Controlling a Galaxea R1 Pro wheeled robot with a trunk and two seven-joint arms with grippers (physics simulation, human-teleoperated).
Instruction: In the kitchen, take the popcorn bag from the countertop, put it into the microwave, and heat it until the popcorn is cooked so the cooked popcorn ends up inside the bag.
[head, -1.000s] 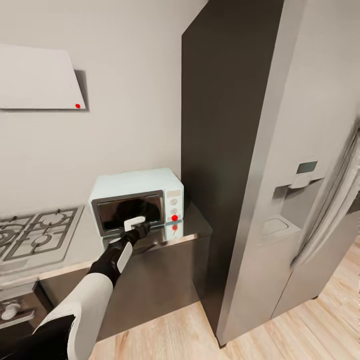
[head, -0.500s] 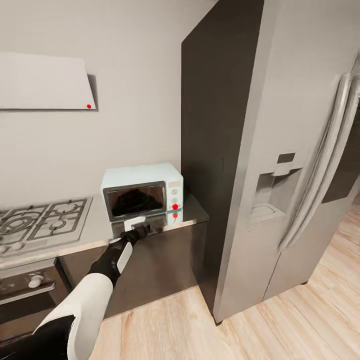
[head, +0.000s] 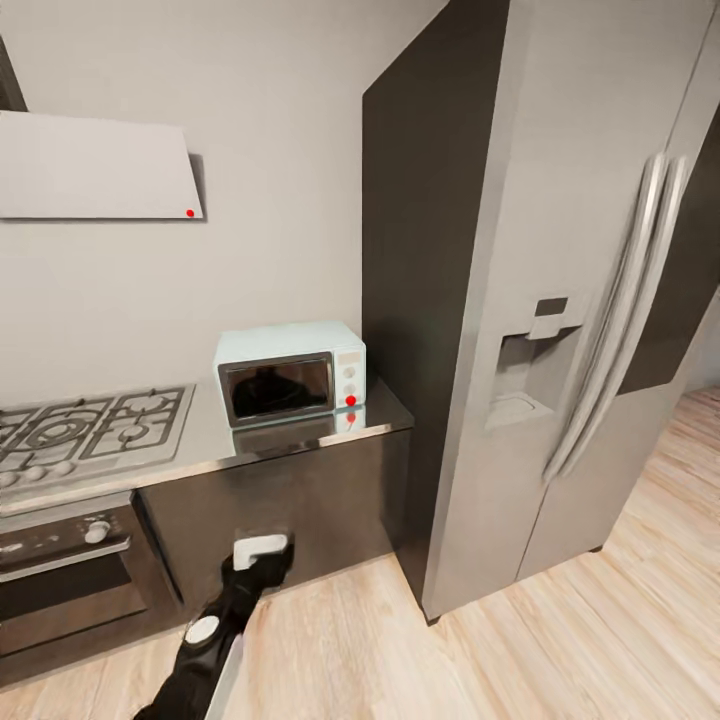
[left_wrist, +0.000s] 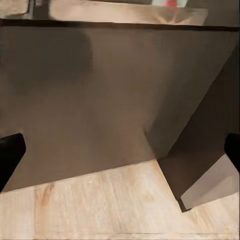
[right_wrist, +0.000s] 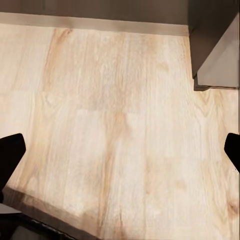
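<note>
The pale mint-blue microwave (head: 292, 384) stands on a glossy reflecting counter (head: 300, 438), hard against a tall dark panel. Its dark glass door is shut and a red dot glows on its white control panel. My left gripper (head: 258, 548) hangs low in front of the dark cabinet under that counter, well below the microwave. In the left wrist view the left gripper (left_wrist: 120, 155) is open, facing the cabinet front and wooden floor. The right gripper (right_wrist: 120, 152) is open above bare floor, with nothing between its fingers. The popcorn bag is out of view.
A gas hob (head: 90, 430) lies left of the microwave, with a dark oven (head: 60, 565) under it and a white slanted hood (head: 95, 165) above. A big steel fridge (head: 570, 300) stands to the right. Light wooden floor (head: 480, 650) spreads in front.
My left arm has dropped from in front of the microwave door down to the cabinet front near the floor. The view has pulled back.
</note>
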